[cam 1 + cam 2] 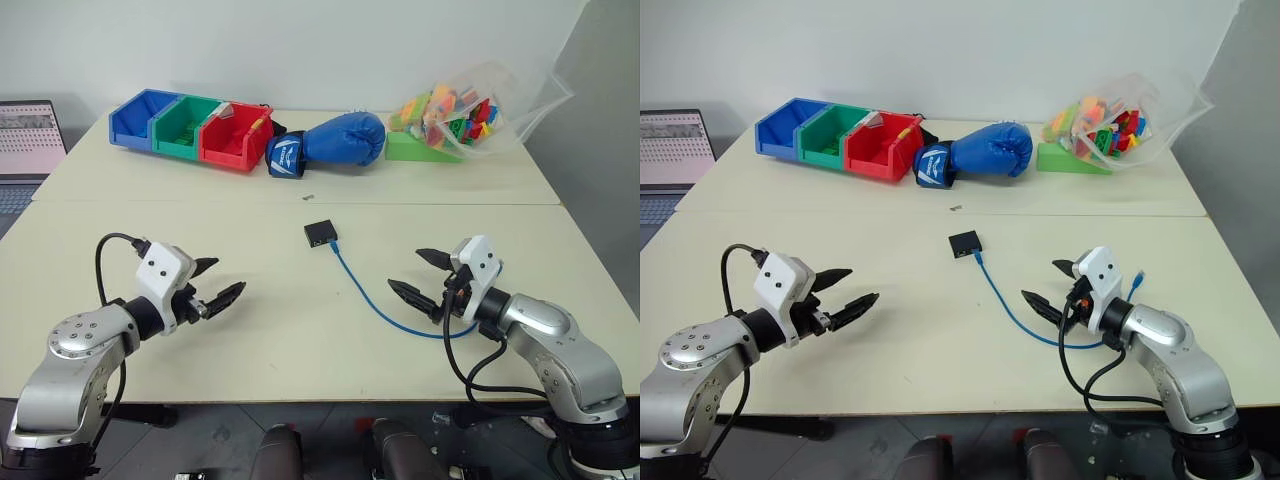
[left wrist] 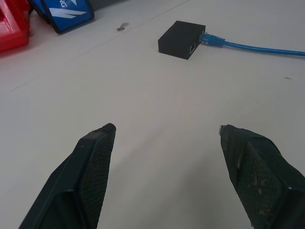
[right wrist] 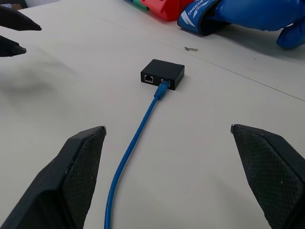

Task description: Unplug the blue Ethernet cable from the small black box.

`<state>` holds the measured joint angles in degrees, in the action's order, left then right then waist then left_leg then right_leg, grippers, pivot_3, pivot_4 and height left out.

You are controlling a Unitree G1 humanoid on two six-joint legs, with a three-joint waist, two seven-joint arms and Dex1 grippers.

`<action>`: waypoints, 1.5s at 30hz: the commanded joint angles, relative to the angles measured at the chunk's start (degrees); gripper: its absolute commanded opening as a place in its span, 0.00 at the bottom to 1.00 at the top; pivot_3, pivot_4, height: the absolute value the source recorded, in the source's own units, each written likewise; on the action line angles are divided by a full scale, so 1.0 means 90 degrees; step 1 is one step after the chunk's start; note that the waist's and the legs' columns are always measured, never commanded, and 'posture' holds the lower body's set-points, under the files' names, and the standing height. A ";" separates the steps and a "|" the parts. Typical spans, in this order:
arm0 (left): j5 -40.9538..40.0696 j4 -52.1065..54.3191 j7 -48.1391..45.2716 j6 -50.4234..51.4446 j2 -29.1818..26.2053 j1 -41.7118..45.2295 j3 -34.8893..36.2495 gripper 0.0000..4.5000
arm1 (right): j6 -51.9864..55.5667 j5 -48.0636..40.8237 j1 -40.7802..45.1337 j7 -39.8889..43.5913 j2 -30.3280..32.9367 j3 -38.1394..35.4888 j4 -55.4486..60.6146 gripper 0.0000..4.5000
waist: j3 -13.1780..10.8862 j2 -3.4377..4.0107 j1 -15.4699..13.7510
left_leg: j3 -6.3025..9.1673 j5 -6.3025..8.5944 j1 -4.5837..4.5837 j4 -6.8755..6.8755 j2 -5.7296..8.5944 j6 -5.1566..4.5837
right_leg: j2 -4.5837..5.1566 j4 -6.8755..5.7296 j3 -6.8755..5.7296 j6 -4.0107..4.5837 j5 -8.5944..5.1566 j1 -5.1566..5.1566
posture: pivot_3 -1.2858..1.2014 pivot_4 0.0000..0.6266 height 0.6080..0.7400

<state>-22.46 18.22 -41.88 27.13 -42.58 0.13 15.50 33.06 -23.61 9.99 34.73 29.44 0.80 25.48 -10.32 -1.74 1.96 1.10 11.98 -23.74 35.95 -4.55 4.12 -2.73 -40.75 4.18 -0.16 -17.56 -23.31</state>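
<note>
Lying near the middle of the pale cream tabletop (image 1: 300,330), the small matte-black rectangular box (image 1: 320,233) has the thin bright-blue Ethernet cable (image 1: 375,305) plugged into the side facing the robot; from there the cord curves away toward the right arm and ends beside it. In the head camera's view the left gripper (image 1: 218,283) hangs low over the table on the left, its two black fingers spread apart with nothing between them, well apart from the box. On the right, the right gripper (image 1: 423,276) likewise stands wide open and empty, and the cable's loop passes just under and beside it. Along the far edge of the table sit a row of three plastic bins, blue, green and red (image 1: 190,128), a blue boxing glove (image 1: 335,142), and a clear plastic bag of coloured toy bricks (image 1: 455,115) on a green block. A laptop screen (image 1: 28,135) shows at the far left.

From the left wrist, both fingertips (image 2: 102,138) frame bare table, and the black box lies ahead of them with the blue plug seated in its port.

From the right wrist, the fingers (image 3: 83,157) stand far apart; the cable runs between them up to the box, which shows two ports, the plug in one. The left gripper's tips appear in a corner.
</note>
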 commanded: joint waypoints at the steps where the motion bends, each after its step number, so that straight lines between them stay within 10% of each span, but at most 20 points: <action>1: -0.0031 0.0172 -0.0041 -0.0174 -0.0040 0.0043 0.0132 0.82 | -0.0075 -0.0010 0.0050 -0.0004 0.0056 -0.0113 0.0183 0.99 | 0.0000 0.0000 0.0000 | 0.0000 0.0000 0.0000 0.0000 0.0000 0.0000 | 0.0000 0.0000 0.0000 0.0000 0.0000 0.0000 | 0.52 0.24 1.00; 14: -0.0136 0.0200 -0.0304 -0.0441 0.0028 -0.0069 0.0016 0.82 | -0.0054 0.0471 0.0477 -0.0553 -0.0711 0.0642 -0.0290 0.99 | 0.0000 0.0000 0.0030 | 0.0000 0.0000 0.0001 0.0000 -0.0002 0.0000 | -0.0001 -0.0001 0.0001 0.0000 0.0000 -0.0002 | 0.52 0.24 1.00; 33: -0.0258 -0.0219 -0.1088 -0.0659 -0.0142 0.0282 -0.0159 0.82 | -0.1796 0.2608 0.3021 -0.2681 -0.3532 0.1495 -0.5599 0.99 | 0.0000 -0.0001 0.0113 | -0.0007 0.0000 -0.0013 -0.0004 -0.0002 0.0000 | -0.0003 -0.0008 -0.0002 0.0003 0.0001 -0.0020 | 0.52 0.24 1.00; 45: -0.0118 -0.0411 -0.1042 -0.0946 -0.0086 0.0152 -0.0106 0.82 | -0.1924 0.2712 0.3196 -0.2799 -0.3683 0.1265 -0.6057 0.28 | 0.0001 -0.0002 0.0130 | -0.0004 0.0000 -0.0008 -0.0003 -0.0003 0.0000 | 0.0000 -0.0014 0.0001 0.0002 0.0002 -0.0019 | 0.52 0.24 1.00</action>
<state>-24.05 14.78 -51.44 20.66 -43.00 1.26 13.44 15.35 0.47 38.71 9.68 -3.68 13.02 -29.55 -10.30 -1.76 3.13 1.07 11.98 -23.82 35.93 -4.58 4.12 -2.73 -40.88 4.19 -0.14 -17.55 -23.48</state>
